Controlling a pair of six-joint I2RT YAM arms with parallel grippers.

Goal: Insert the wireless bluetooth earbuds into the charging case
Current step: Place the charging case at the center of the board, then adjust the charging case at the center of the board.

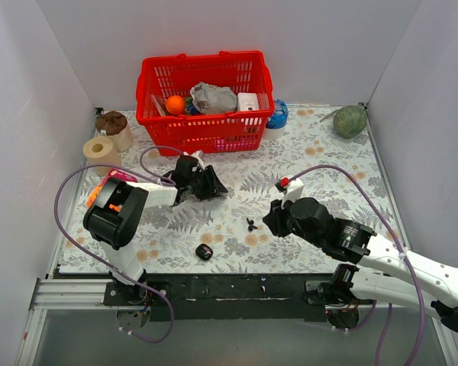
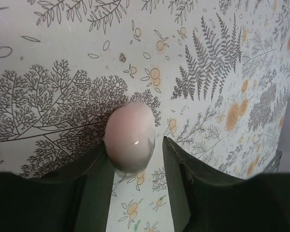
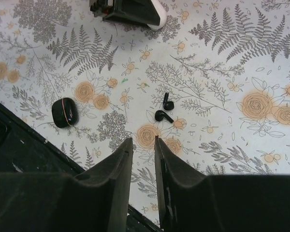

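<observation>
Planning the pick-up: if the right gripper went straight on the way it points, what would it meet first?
Most likely the nearer earbud, lying on the tablecloth just ahead of the right gripper. Depth is unclear, so its tips may touch the cloth first.

The wireless bluetooth earbuds (image 1: 250,223) are laid together at frame centre; the charging case (image 1: 204,252) is set lower left of them, the basket (image 1: 206,133) behind, at upper centre.
</observation>
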